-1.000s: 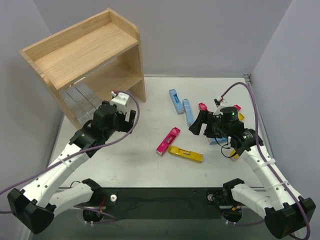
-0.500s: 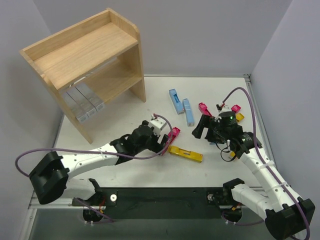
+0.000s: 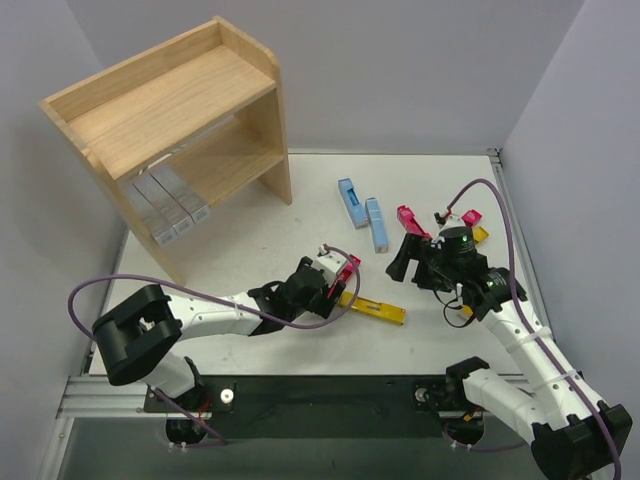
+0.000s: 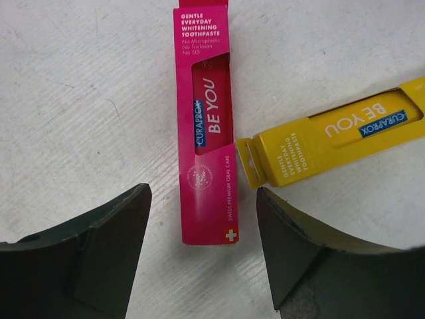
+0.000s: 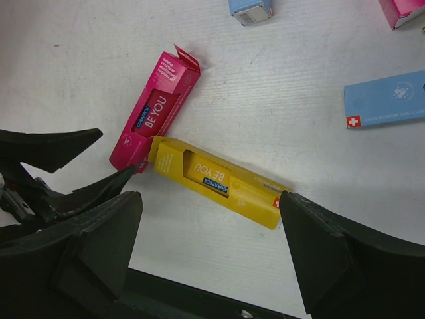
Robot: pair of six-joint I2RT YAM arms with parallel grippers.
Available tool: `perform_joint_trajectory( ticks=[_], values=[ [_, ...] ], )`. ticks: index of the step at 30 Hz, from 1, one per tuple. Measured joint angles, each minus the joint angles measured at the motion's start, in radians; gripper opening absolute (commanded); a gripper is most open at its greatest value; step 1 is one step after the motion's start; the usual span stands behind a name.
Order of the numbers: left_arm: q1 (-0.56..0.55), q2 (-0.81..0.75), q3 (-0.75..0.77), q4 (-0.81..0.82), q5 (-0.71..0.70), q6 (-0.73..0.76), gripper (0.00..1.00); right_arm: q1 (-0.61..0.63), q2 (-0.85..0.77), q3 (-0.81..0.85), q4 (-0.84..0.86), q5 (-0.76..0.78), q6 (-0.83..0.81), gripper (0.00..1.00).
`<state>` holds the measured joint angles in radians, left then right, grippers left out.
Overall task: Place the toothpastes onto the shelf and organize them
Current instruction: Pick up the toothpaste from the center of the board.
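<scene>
A magenta toothpaste carton (image 4: 206,126) lies flat in the middle of the table, its near end between the fingertips of my left gripper (image 4: 204,191). That gripper is open, with a gap on both sides of the carton. A yellow carton (image 4: 332,139) touches its right side. My right gripper (image 5: 211,197) hangs open above the yellow carton (image 5: 219,181), holding nothing. From above, the left gripper (image 3: 338,283) is at the magenta carton (image 3: 348,267) and the right gripper (image 3: 405,255) is to its right. Three silver-grey cartons (image 3: 165,205) lie on the lower tier of the wooden shelf (image 3: 265,120).
Two light blue cartons (image 3: 351,202) (image 3: 376,223) lie behind the middle of the table. Two more magenta cartons (image 3: 406,218) (image 3: 470,217) and part of a yellow one (image 3: 481,234) sit around the right arm. The shelf's top tier (image 3: 160,100) holds nothing.
My left arm has swung from the front of the shelf to the magenta carton in the middle, and its jaws have narrowed a little. The right arm has barely moved.
</scene>
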<state>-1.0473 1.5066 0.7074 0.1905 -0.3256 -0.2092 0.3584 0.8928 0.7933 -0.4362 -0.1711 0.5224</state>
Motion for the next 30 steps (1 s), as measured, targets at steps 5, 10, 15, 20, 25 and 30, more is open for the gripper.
perform_joint_trajectory(
  ticks=[5,10,15,20,25,30],
  values=[
    [0.0,0.0,-0.034,0.005,0.002,0.0,0.72,-0.005,-0.007,-0.001,-0.007,0.0,0.0,0.88],
    [0.0,0.008,-0.063,0.016,0.014,0.001,0.71,-0.005,-0.009,-0.001,-0.012,0.003,-0.001,0.88],
    [0.0,0.063,-0.058,0.048,0.019,0.003,0.7,-0.005,-0.009,-0.001,-0.013,0.007,-0.001,0.88],
    [-0.001,0.124,-0.035,0.074,0.023,0.006,0.62,-0.005,-0.009,-0.001,-0.014,0.007,-0.001,0.88],
    [-0.004,0.156,-0.018,0.107,0.017,0.007,0.51,-0.005,-0.009,-0.001,-0.015,0.008,-0.001,0.88],
    [-0.006,0.155,-0.018,0.121,0.003,0.008,0.42,-0.005,-0.009,-0.001,-0.017,0.008,-0.002,0.88]
  ],
)
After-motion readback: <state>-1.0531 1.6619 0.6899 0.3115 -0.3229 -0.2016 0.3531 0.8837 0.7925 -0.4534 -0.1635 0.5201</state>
